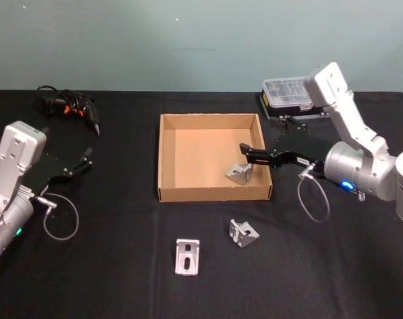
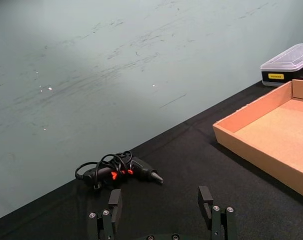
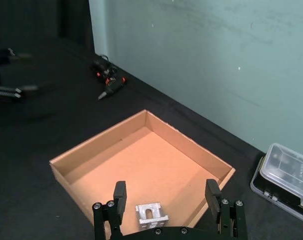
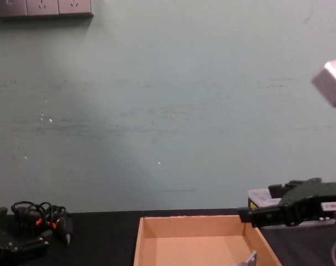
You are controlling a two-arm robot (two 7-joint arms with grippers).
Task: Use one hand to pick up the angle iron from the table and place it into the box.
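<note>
Hovering over box's (image 1: 211,118) right wall, right gripper (image 1: 247,154) spread; left gripper (image 1: 88,159), spread, parked at table's (image 1: 122,272) left edge; angle iron (image 1: 243,232) looks rigid, slick: pinch one flange.

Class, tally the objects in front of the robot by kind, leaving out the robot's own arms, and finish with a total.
Angle irons: 3
Cardboard box: 1
Black case with clear lid: 1
Black and orange corded tool: 1
Total: 6

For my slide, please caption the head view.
Right gripper, jaws open, above a silver angle iron inside the shallow tan cardboard box; left gripper parked at left.
</note>
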